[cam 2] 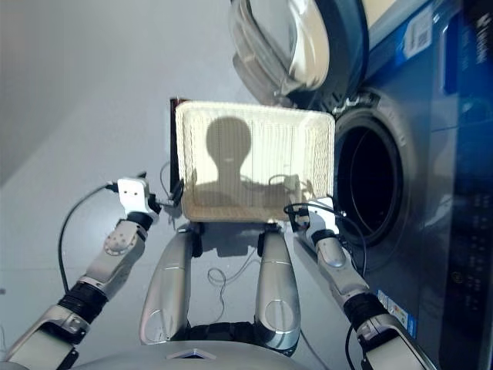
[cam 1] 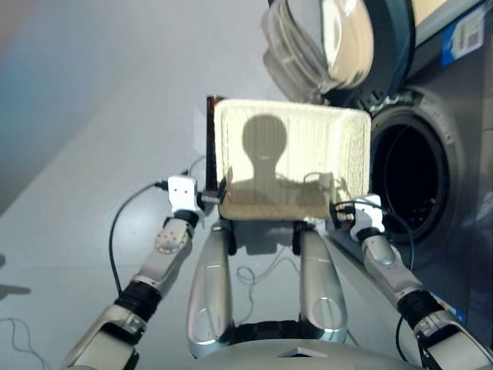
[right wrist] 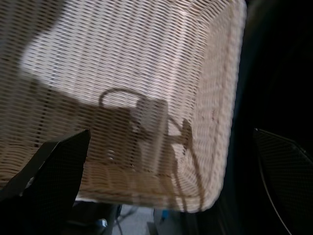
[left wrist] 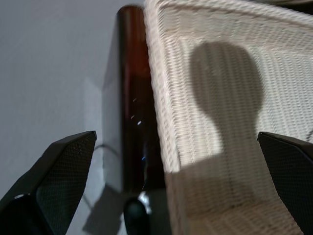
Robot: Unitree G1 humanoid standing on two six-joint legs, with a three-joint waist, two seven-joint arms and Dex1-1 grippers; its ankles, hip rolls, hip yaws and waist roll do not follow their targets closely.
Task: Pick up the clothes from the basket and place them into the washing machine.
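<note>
The cream-white wicker basket [cam 1: 350, 127] stands in front of me with only bare weave inside. The clothes are out of view in every frame. To its right is the washing machine [cam 1: 462, 177], its round glass door [cam 1: 331, 38] swung open above the dark drum mouth [cam 1: 408, 173], whose inside I cannot make out. My left gripper [cam 1: 212, 199] is open at the basket's near left corner, its fingers [left wrist: 63, 181] spread across the rim [left wrist: 159, 83]. My right gripper [cam 1: 339, 210] is open at the near right corner, with its fingers [right wrist: 58, 171] wide apart over the weave [right wrist: 146, 49].
A dark red-brown support [cam 1: 209, 131] runs along the basket's left side and under it. Black cables [cam 1: 115, 231] trail from both wrists, and a thin wire [cam 1: 254, 274] lies on the grey floor. The washing machine's front is close beside my right arm.
</note>
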